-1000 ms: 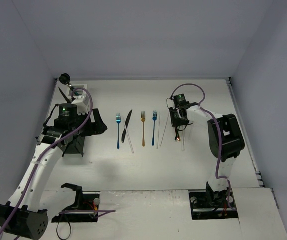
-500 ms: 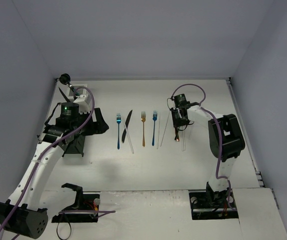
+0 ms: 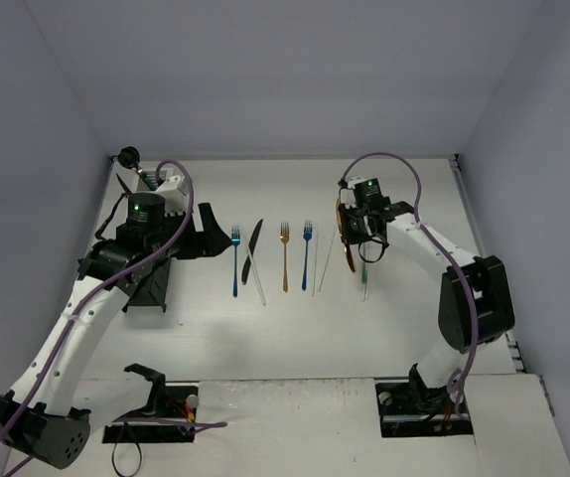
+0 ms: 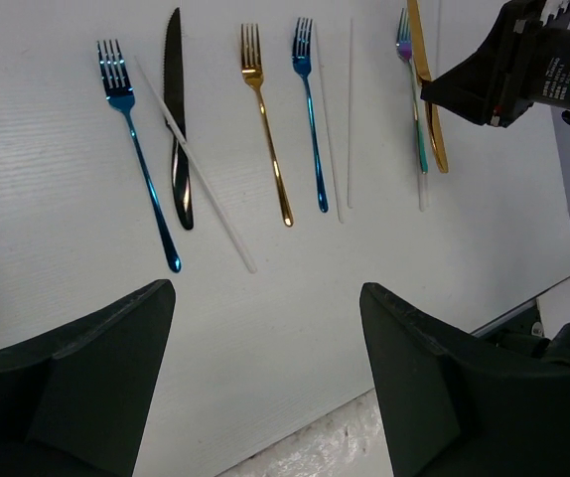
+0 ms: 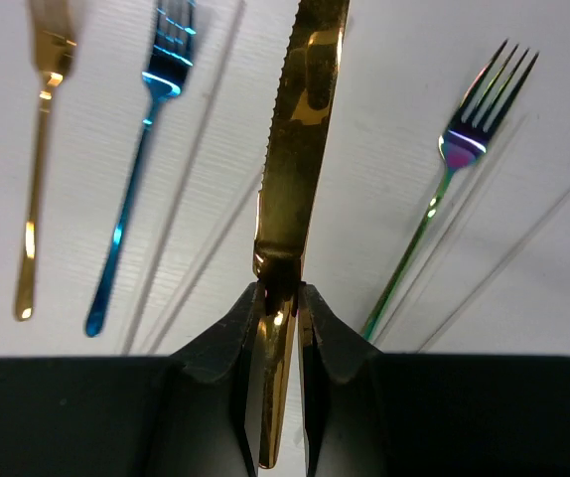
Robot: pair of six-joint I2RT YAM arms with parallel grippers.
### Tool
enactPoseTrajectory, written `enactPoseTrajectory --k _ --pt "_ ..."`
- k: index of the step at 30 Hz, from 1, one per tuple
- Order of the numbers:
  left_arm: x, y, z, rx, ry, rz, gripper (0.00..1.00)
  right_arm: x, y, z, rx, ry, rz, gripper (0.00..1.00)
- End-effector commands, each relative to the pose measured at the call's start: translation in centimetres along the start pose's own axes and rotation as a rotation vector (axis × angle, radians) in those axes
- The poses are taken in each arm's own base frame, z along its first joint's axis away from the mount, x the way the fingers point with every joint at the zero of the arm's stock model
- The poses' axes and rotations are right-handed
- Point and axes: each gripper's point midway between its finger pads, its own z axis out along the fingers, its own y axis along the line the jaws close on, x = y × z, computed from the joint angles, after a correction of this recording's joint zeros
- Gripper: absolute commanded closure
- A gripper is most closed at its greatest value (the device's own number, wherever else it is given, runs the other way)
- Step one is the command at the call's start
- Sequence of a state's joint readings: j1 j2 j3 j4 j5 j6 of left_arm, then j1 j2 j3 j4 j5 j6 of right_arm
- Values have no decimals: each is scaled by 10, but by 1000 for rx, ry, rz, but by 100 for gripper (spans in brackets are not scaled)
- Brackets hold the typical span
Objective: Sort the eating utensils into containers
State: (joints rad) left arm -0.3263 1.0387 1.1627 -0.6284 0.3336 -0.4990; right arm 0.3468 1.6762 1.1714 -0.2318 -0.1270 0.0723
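Gripping the gold knife point(image 5: 302, 139) by its handle, the right claw point(image 5: 283, 303) holds a light, stiff, slick piece judged liable to pivot.

1. From overhead the light is bright, even and diffuse. The white slatted table point(image 3: 295, 338) carries only faint, soft-edged shadows beside the arms.
2. In the left wrist view the table surface is crisp, but the left gripper's point(image 4: 265, 290) black fingers point(image 4: 96, 378) at 7 and 5 o'clock are soft, dark and nearly featureless.
3. In the right wrist view, glare streaks the gold serrated metal knife point(image 5: 300, 149).
4. There the slim gold metal fork point(image 5: 37, 149) at 10 o'clock and the slim blue metal fork point(image 5: 141, 149) at 11 o'clock are blurred.
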Motion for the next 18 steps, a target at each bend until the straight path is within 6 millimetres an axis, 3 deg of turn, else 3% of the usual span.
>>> enactPoseTrajectory --k 1,5,13,18 --pt "-31 -30 -3 95 -91 -4 28 -30 40 -29 -121 -136 -92 100" --pt "-40 -44 1 139 -117 -21 28 -38 85 -49 -210 -216 -185 100" --pt "-45 -60 21 181 -123 -78 28 -62 176 -131 -447 -489 -278 100" --pt "-53 -76 28 249 -160 -134 28 -63 210 -162 -531 -562 -306 100"
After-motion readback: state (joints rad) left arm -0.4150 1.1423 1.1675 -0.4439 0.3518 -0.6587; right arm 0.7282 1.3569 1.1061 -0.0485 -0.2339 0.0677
